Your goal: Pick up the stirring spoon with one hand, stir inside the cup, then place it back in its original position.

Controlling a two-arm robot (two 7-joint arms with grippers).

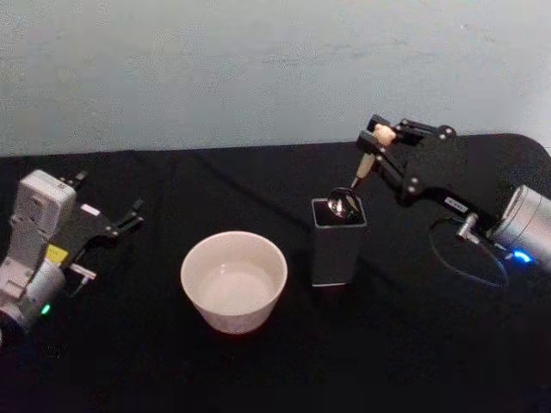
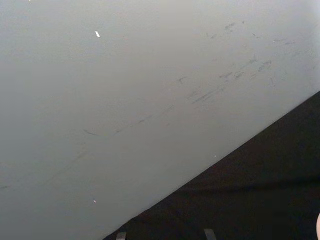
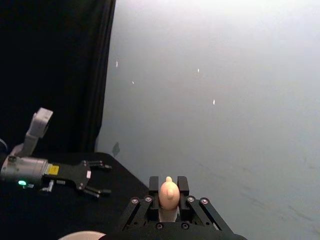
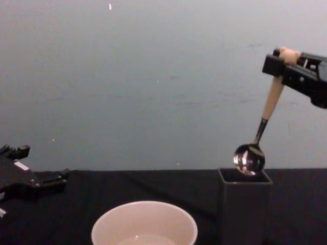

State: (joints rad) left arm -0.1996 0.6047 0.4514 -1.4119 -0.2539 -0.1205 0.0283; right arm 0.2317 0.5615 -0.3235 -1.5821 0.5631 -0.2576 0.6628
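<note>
Black left gripper [image 3: 106, 178]: held still above the black cloth [image 1: 413, 344] at the far left, fingers spread and holding nothing; we count it idle.
Cream cup [image 1: 232, 317]: stands left of centre, well apart from that gripper; we cannot tell whether it holds any liquid.
Dark grey holder [image 1: 334, 251]: upright just beside the cup on its right, taller and narrower.
Peach-handled stirring spoon [image 4: 272, 102]: tilted, with the bear head up in the right gripper [image 1: 380, 136] and the shiny bowl hanging at the holder's open mouth, about level with the rim.
Black right gripper: raised above and behind the holder, fingers pinched on the very top of the handle.
Risk of a snag: we judge a sideways move could catch the bowl on the holder's rim and tip the holder, perhaps against the cup.
Risk in the grip: held only at the handle's tip, the spoon may, we think, swing or twist and knock the cup's rim.
Surface: the black cloth is matte and covers the whole worktop we see.
Room: pale grey-blue wall [image 4: 153, 76] behind, lightly scuffed; dark curtain [image 3: 55, 60] to one side.
</note>
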